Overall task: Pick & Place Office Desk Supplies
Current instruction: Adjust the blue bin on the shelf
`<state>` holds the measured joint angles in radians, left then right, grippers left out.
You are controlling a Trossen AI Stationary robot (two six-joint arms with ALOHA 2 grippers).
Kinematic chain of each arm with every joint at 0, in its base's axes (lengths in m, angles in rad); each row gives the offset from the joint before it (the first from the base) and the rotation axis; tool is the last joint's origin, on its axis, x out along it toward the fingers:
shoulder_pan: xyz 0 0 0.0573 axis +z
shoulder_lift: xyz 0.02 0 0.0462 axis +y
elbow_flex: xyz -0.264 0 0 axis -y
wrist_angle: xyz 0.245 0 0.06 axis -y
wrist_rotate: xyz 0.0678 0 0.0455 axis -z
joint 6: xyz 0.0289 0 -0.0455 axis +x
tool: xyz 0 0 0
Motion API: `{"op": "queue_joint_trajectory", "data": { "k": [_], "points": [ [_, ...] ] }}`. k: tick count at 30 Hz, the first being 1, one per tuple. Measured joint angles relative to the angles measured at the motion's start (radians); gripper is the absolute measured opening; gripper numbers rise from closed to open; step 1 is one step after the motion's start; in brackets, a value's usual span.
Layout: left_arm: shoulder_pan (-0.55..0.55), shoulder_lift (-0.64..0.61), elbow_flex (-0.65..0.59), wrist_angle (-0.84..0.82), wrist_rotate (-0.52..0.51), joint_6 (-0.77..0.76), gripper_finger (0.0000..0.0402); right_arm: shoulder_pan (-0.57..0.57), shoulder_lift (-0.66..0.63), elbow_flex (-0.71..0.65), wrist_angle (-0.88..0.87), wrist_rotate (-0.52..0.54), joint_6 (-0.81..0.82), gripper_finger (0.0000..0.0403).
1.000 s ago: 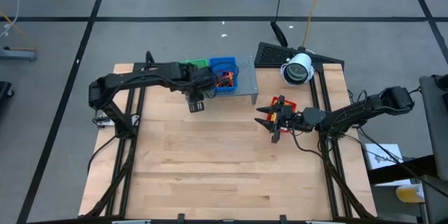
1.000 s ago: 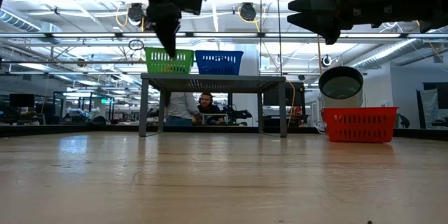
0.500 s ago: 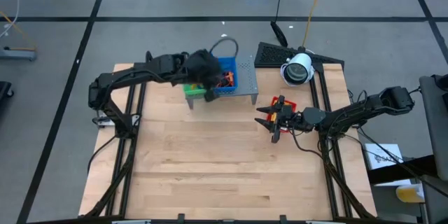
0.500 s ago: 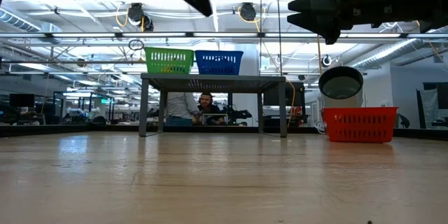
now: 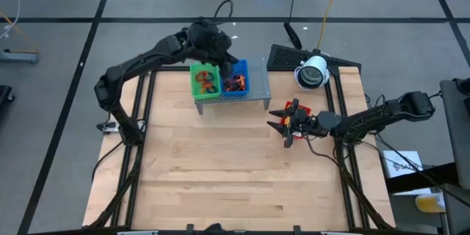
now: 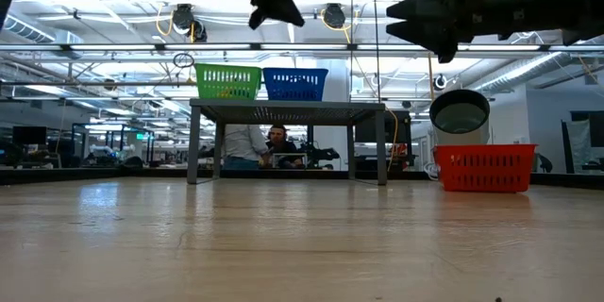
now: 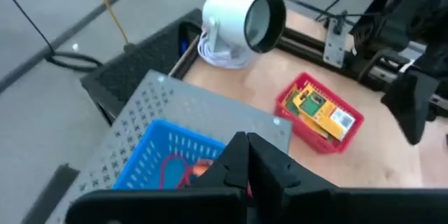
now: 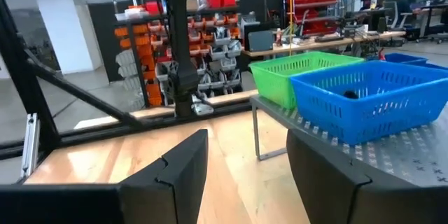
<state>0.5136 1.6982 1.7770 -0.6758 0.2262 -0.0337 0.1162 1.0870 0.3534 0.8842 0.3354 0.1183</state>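
Note:
A green tray (image 5: 205, 81) with orange-red rubber-band loops and a blue tray (image 5: 236, 79) with more orange-red bits stand on the grey perforated shelf (image 5: 255, 92). My left gripper (image 5: 232, 64) hovers shut above the blue tray's far edge (image 7: 175, 129), with nothing between its fingers (image 7: 246, 155). A red tray (image 7: 318, 115) holding yellow packets (image 7: 316, 106) rests on the table to the shelf's right. My right gripper (image 5: 279, 134) hangs open beside the red tray, pointing toward the table's left; its fingers (image 8: 175, 168) stand wide apart with nothing between them.
A white lamp-like cylinder (image 5: 312, 72) and a dark pad (image 5: 283, 57) sit at the far right of the table. The shelf stands on legs (image 6: 193, 142) above the bare wooden tabletop (image 5: 220, 169). A person sits in the room behind (image 6: 276, 142).
My left gripper has risen from the shelf's near side by the green tray and swung toward the far edge and right, tipping up from pointing steeply down. It now hovers over the blue tray's far side. Its fingers, apart a second ago, are now together. The green tray is uncovered.

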Motion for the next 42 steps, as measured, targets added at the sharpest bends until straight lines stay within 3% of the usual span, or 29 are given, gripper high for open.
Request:
{"op": "queue_joint_trajectory", "data": {
  "k": [6,11,13,16,26,30,42],
  "points": [
    [0.035,-0.016,-0.001,0.0,0.021,0.001,0.0011,-0.085,0.0,0.035,0.028,-0.01,-0.035,0.0153],
    [0.028,-0.046,-0.001,-0.007,0.02,0.005,0.0009,-0.252,0.003,0.197,-0.281,-0.157,-0.078,0.0038],
    [0.021,-0.055,-0.001,-0.013,0.017,0.005,0.0004,-0.323,0.014,0.263,-0.392,-0.201,-0.129,0.0012],
    [0.013,-0.063,-0.001,-0.025,0.018,0.005,0.0007,-0.437,0.015,0.317,-0.48,-0.218,-0.151,0.0003],
    [0.005,-0.064,-0.001,-0.044,0.028,0.001,0.0025,-0.774,0.074,0.326,-0.521,-0.499,-0.034,0.0],
    [0.004,-0.064,-0.001,-0.013,0.035,0.002,0.0025,-0.823,0.174,0.326,-0.411,-0.673,0.007,0.0],
    [0.005,-0.064,-0.001,-0.01,0.036,0.029,0.0026,-0.863,0.417,0.491,-0.34,-0.797,0.014,0.0]
  ]
}}
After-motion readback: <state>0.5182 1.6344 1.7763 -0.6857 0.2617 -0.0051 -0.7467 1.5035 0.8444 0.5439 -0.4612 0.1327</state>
